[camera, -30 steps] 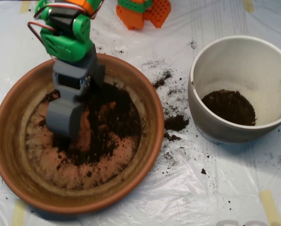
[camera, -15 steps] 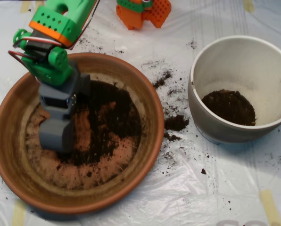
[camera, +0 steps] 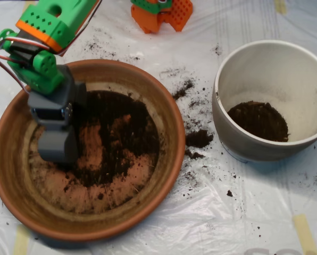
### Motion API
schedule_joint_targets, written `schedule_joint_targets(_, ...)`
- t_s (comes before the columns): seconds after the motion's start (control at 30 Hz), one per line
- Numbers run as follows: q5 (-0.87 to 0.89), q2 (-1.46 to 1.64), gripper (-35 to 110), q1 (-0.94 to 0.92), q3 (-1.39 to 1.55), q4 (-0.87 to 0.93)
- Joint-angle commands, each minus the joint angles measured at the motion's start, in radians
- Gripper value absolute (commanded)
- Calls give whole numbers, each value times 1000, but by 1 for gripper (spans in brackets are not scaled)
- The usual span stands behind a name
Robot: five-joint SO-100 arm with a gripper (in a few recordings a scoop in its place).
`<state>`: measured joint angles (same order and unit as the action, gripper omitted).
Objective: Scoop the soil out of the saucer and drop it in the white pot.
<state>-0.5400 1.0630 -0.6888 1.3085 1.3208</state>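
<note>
1. The saucer, a big round terracotta dish, is taken as the landmark; its front rim is the nearest thing in the overhead view.
2. Inside the saucer, dark soil is spread thin over the middle, and bare orange patches are seen through it.
3. The grey scoop is seen over the left part of the saucer's floor, at the left edge of the soil patch. How far its jaws are apart cannot be told from above, and it cannot be told if any soil is held.
4. The green and orange arm is seen reaching in over the saucer's far left rim.
5. Spilled crumbs are seen on the plastic sheet, just to the right of the saucer.
6. The white pot is found further to the right of the saucer, with a small heap of soil already in its bottom.
7. The scooping step is judged to be in hand. Next, a scoopful should be gathered, lifted clear of the rim, and carried across to the pot.
</note>
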Motion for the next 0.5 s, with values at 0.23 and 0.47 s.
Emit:
schedule_joint_targets(0.23, -32, 299, 27, -40, 402, -311)
schedule_joint_targets(0.47, 37, 360, 23, -14, 508, -394)
